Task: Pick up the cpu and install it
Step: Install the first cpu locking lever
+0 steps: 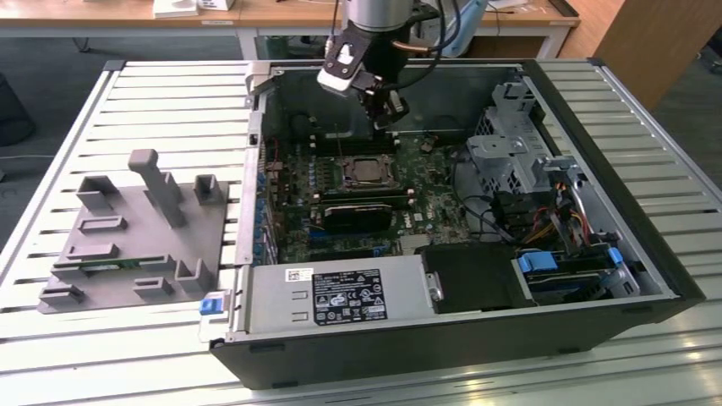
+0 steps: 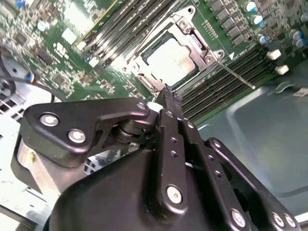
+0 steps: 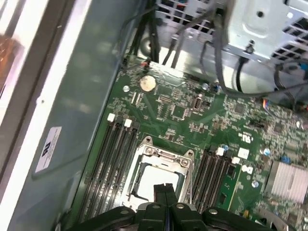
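An open computer case point(image 1: 451, 338) lies on its side on a slatted metal table point(image 1: 68, 355). The arm reaches down into the case, and its gripper point(image 1: 387, 118) hangs above the green motherboard point(image 1: 293, 245), close to the case's far wall.

The cpu point(image 1: 363, 172) sits flat in its socket point(image 1: 341, 159) on the motherboard, silvery top facing up, framed by the metal bracket. In both wrist views the same chip shows inside the frame: point(image 2: 174, 54) and point(image 3: 156, 177). Rows of dark memory slots point(image 3: 113, 159) run along 2 sides of the socket.

The gripper's 2 black fingers point(image 2: 172, 98) are pressed together with no gap between them, and they hold nothing. Their tips hover well above the socket area, not touching the chip.

In the exterior view, a grey fixture block point(image 1: 135, 245) with upright posts rests on the table at that view's left, well apart from the case. A blue latch point(image 1: 539, 261) marks the drive bay at that view's right.
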Robot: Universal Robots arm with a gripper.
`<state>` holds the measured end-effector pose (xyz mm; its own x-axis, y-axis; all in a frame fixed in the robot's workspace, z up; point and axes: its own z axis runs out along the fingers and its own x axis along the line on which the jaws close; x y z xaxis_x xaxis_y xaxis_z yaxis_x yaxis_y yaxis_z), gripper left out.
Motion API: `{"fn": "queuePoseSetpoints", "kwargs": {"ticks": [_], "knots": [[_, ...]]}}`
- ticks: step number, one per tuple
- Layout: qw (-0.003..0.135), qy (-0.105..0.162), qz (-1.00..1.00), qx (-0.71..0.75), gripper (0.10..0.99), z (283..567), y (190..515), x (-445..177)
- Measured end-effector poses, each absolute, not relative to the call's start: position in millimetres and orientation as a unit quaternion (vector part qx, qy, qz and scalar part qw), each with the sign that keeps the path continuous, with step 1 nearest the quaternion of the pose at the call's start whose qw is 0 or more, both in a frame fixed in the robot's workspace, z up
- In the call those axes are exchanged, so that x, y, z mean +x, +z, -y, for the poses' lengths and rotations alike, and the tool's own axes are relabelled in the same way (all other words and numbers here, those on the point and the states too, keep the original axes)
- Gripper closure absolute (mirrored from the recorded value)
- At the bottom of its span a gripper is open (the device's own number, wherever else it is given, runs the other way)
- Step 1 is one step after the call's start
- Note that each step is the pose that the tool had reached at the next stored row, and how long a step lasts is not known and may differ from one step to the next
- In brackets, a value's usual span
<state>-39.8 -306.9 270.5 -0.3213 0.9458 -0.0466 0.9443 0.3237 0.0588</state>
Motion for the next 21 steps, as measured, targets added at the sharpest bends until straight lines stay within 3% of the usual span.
{"fn": "queuePoseSetpoints", "kwargs": {"ticks": [21], "knots": [[0.035, 0.013, -0.853, 0.52, 0.98, 311.2, 270.2, -39.9]]}}
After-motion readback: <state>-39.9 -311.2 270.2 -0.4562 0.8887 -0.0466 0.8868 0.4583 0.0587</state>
